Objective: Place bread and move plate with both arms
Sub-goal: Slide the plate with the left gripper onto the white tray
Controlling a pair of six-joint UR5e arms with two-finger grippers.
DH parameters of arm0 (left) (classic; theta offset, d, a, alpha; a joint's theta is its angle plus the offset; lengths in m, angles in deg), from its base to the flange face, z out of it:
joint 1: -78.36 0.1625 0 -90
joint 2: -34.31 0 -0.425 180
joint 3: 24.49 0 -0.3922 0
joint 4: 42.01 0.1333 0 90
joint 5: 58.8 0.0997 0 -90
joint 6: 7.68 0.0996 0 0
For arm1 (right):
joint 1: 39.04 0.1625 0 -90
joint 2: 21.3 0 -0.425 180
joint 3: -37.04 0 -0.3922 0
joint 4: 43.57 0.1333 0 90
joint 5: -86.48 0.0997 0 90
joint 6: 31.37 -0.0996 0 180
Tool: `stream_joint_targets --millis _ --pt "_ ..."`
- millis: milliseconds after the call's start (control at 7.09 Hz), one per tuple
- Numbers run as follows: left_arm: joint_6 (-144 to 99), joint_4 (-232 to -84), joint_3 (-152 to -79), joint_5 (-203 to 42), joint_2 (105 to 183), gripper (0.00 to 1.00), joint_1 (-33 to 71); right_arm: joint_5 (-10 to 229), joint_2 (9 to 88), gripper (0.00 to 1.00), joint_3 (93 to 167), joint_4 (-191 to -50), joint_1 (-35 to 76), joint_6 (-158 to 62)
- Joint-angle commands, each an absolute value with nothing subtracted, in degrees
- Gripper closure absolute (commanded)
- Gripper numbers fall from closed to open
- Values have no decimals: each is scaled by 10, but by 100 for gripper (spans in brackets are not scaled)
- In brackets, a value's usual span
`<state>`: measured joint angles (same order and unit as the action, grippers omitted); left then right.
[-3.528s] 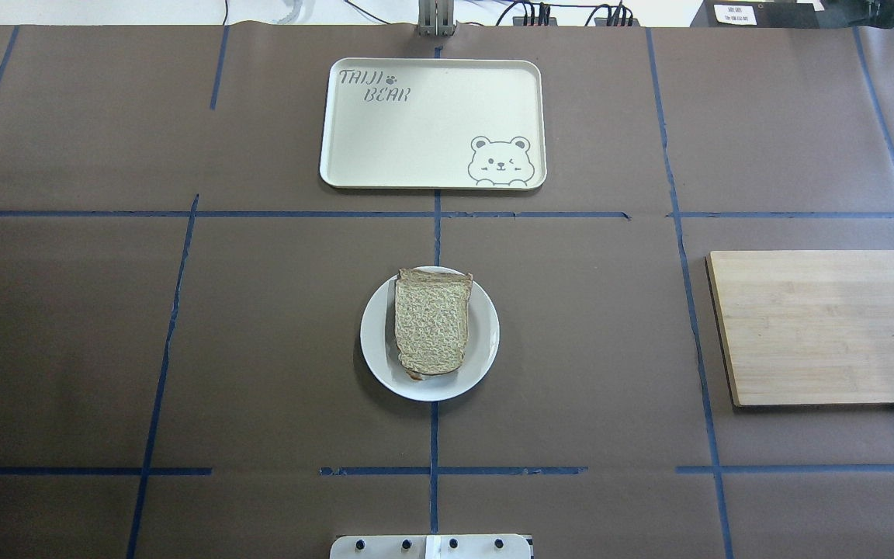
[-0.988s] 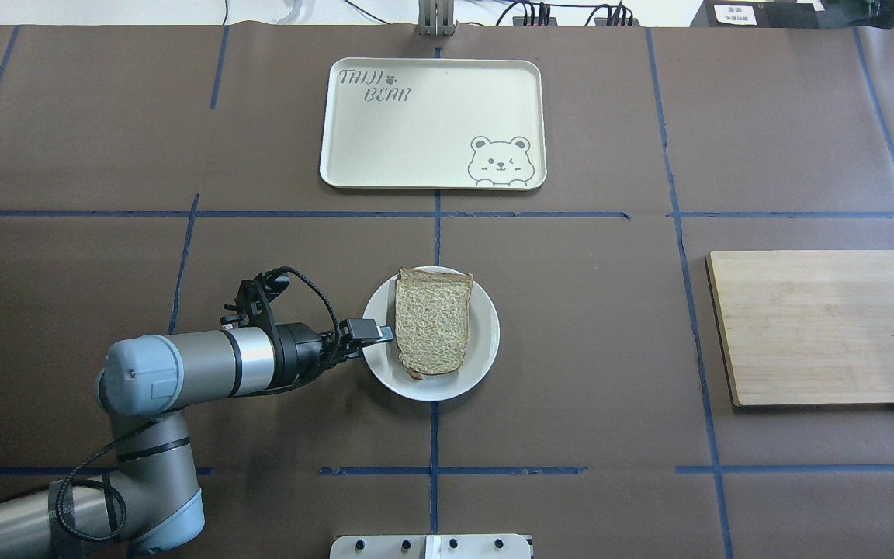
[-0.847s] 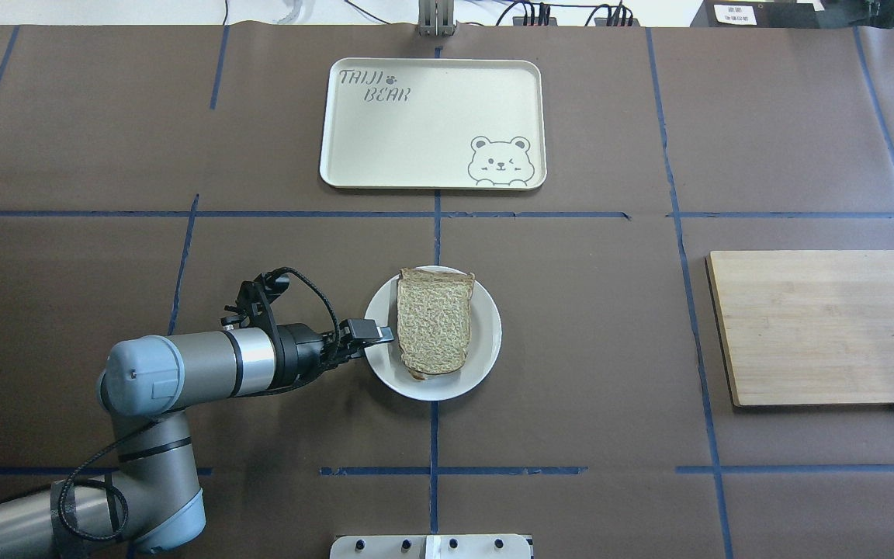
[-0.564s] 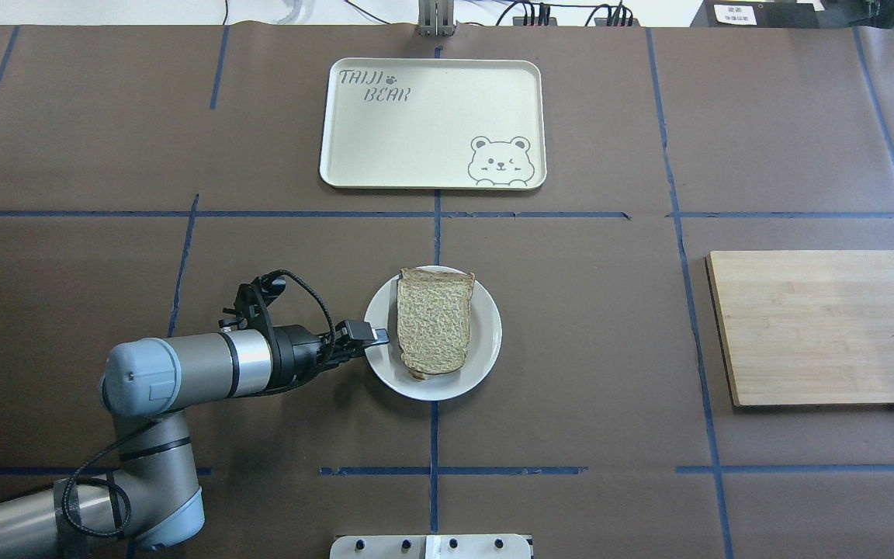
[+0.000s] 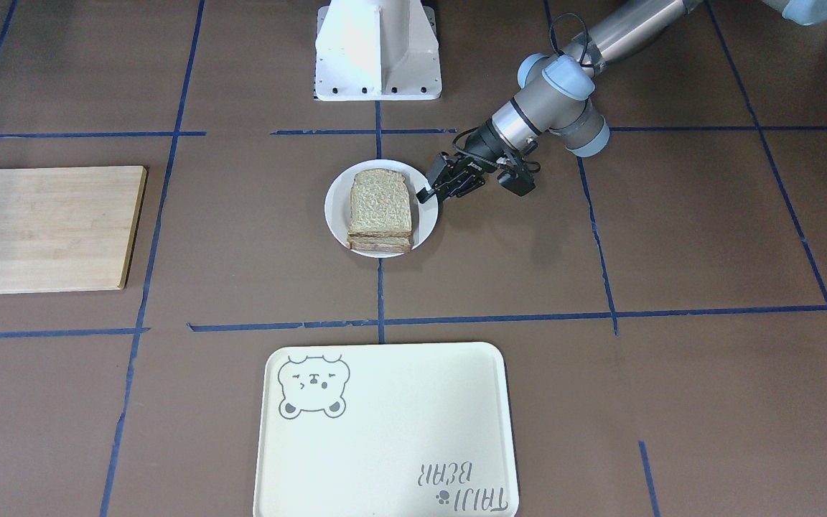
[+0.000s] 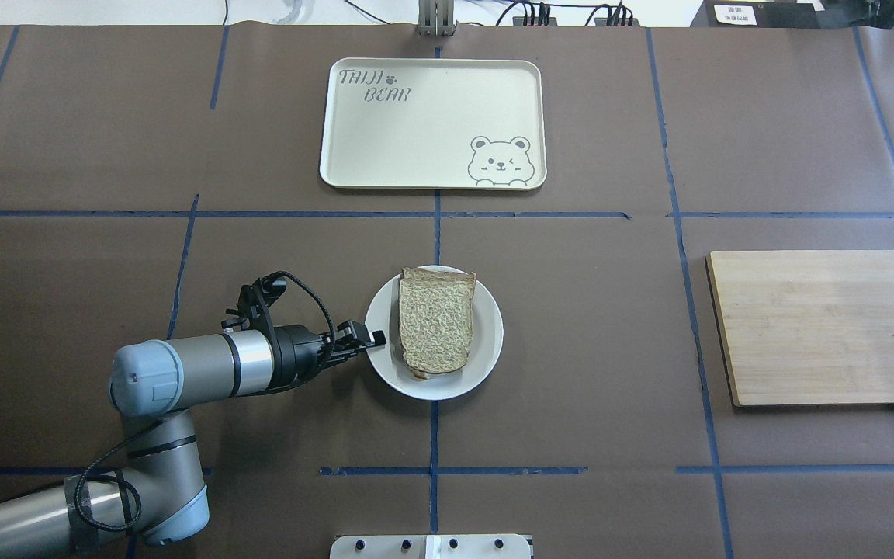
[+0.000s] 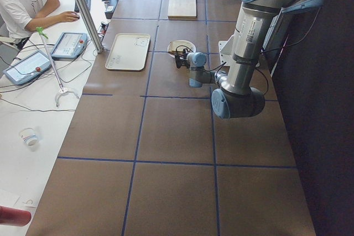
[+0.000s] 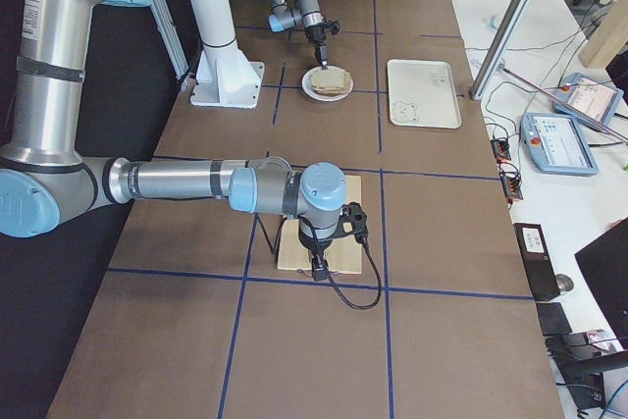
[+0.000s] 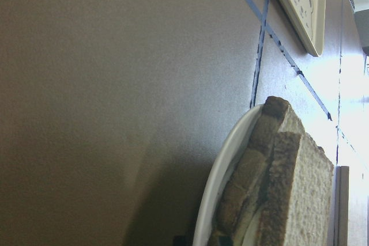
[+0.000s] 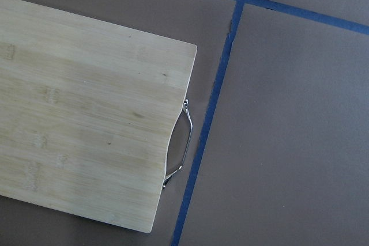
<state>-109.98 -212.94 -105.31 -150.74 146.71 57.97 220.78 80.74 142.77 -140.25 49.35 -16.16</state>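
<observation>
The brown bread (image 6: pixel 435 322) lies on the white plate (image 6: pixel 487 349) at the table's middle. In the front-facing view the bread (image 5: pixel 380 201) tops a second slice on the plate (image 5: pixel 334 210). My left gripper (image 6: pixel 375 338) lies low and level at the plate's left rim, its jaws nearly shut and apparently empty, its tips just at the edge. It also shows in the front-facing view (image 5: pixel 424 194). The left wrist view shows the plate rim (image 9: pixel 222 177) and bread (image 9: pixel 300 200) close by. My right gripper (image 8: pixel 317 270) hangs over the cutting board; it is empty, but I cannot tell whether it is open or closed.
A cream bear tray (image 6: pixel 431 123) lies beyond the plate at the far middle. A wooden cutting board (image 6: pixel 823 326) with a metal handle (image 10: pixel 180 148) lies to the right. The robot base (image 5: pixel 377 50) stands in front of the plate.
The left arm came in and reached over the plate's left rim. The plate slid slightly right. The gripper has since drawn back left to the rim's edge.
</observation>
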Motion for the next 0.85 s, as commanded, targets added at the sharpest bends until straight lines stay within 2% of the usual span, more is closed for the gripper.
stream_joint_targets --millis 0,706 --pt "-1100 -2152 -1052 -1507 1466 96 581 2208 807 0 1428 -1403 493 -162" --pt "-1164 -2275 -1053 -1417 1488 98 578 2208 807 0 1428 -1403 493 -162"
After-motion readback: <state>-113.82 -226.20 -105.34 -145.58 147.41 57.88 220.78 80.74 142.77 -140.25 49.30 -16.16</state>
